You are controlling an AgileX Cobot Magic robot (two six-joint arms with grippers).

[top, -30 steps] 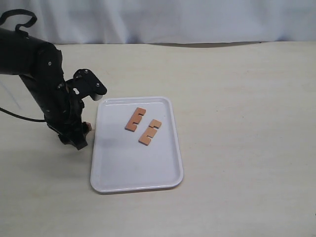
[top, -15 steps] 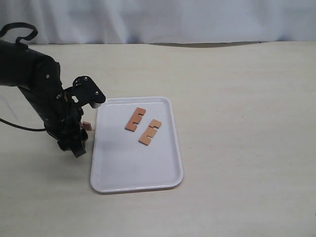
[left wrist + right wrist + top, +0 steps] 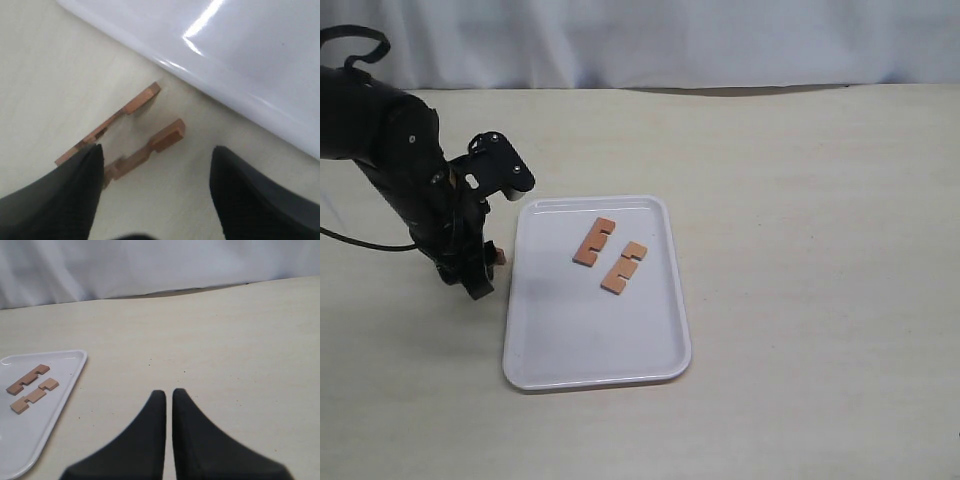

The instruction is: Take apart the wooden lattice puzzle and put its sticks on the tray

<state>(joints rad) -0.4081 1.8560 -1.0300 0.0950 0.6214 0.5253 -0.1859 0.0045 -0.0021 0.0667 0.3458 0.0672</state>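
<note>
Reddish-brown wood is seen in four short, flat, notched sticks. One stick (image 3: pixel 594 241) and a second stick (image 3: pixel 624 267) are laid flat, just beside each other and not touching, on the upper half of the large white rectangular plastic tray (image 3: pixel 590 350). The tray is set on the pale beige tabletop (image 3: pixel 800 250), and a white cloth backdrop (image 3: pixel 670 40) is hung behind it.

The other two sticks are found off the tray, on the tabletop just beside its left rim. In the left wrist view a third stick (image 3: pixel 116 120) and a fourth stick (image 3: pixel 155 144) are seen lying roughly parallel, with a gap between them. Their near ends are hidden behind one black finger (image 3: pixel 60 195), so it cannot be told whether they are joined there. In the exterior view only a small bit of this wood (image 3: pixel 498 256) is shown past the arm.

The left gripper (image 3: pixel 157 155) is held low over this pair with its jaws spread wide. Nothing is grasped, and the fourth stick lies in the gap between the fingers.

The right gripper (image 3: pixel 169 392) is seen only in its own wrist view. It is held above bare tabletop, well apart from the tray (image 3: pixel 30 440), with its jaws drawn almost together and nothing between them.
</note>
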